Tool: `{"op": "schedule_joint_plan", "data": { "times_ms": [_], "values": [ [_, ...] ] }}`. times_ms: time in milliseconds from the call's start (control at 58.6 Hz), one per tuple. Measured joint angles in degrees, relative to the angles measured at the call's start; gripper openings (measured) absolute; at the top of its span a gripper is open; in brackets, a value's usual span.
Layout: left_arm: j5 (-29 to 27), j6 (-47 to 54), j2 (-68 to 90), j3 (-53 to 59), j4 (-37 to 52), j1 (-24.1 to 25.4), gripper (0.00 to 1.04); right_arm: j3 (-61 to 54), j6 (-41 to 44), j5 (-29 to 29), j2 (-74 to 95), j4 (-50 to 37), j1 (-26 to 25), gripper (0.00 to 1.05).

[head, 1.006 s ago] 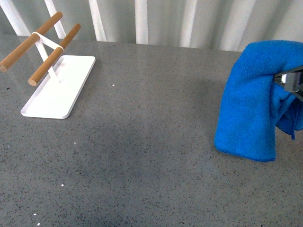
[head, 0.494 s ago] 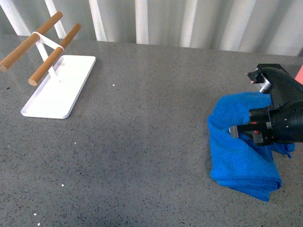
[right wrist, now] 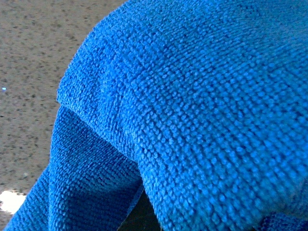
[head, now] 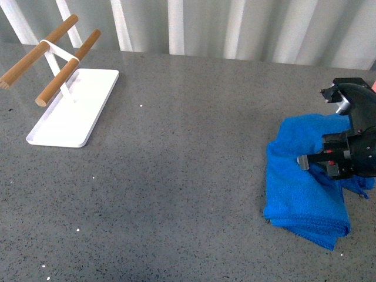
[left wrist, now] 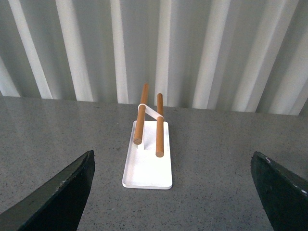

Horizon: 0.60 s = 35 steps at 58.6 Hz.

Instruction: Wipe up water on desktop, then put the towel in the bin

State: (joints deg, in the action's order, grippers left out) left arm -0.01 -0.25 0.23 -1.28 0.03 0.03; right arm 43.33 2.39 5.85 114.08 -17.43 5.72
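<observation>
The bright blue towel (head: 299, 191) lies bunched on the grey speckled desktop (head: 176, 176) at the right. My right gripper (head: 320, 160) reaches in from the right edge, pressed into the towel's top and shut on it. In the right wrist view the towel (right wrist: 192, 110) fills almost the whole picture and hides the fingers. A sliver of the salmon-pink bin (head: 373, 86) shows at the right edge. My left gripper (left wrist: 171, 202) hangs open above the desktop (left wrist: 231, 159), holding nothing. I cannot make out any water.
A flat white tray (head: 70, 111) with two wooden rods (head: 64, 67) on a white stand sits at the far left, also ahead of my left gripper as the tray (left wrist: 147, 168). A corrugated white wall (head: 235, 26) runs behind the desktop.
The towel hung lifted at the right edge a second ago. It has come down onto the desktop, the right gripper has entered the view, and both have shifted slightly right.
</observation>
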Motion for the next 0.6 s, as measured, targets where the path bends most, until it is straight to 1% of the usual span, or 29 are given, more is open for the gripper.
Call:
{"op": "schedule_joint_plan", "data": {
  "times_ms": [136, 239, 460, 597],
  "values": [
    [0.0, 0.0, 0.0, 0.0, 0.0, 0.0, 0.98, 0.7, 1.0, -0.7, 0.0, 0.4, -1.9, 0.05],
    [0.0, 0.0, 0.0, 0.0, 0.0, 0.0, 0.98, 5.0, 1.9, -2.4, 2.4, 1.2, -2.8, 0.05],
    [0.0, 0.0, 0.0, 0.0, 0.0, 0.0, 0.98, 13.6, 2.1, -5.2, 8.5, 3.1, -2.2, 0.05],
    [0.0, 0.0, 0.0, 0.0, 0.0, 0.0, 0.98, 21.1, 2.1, -5.4, 12.7, 4.4, -0.9, 0.05]
  ]
}}
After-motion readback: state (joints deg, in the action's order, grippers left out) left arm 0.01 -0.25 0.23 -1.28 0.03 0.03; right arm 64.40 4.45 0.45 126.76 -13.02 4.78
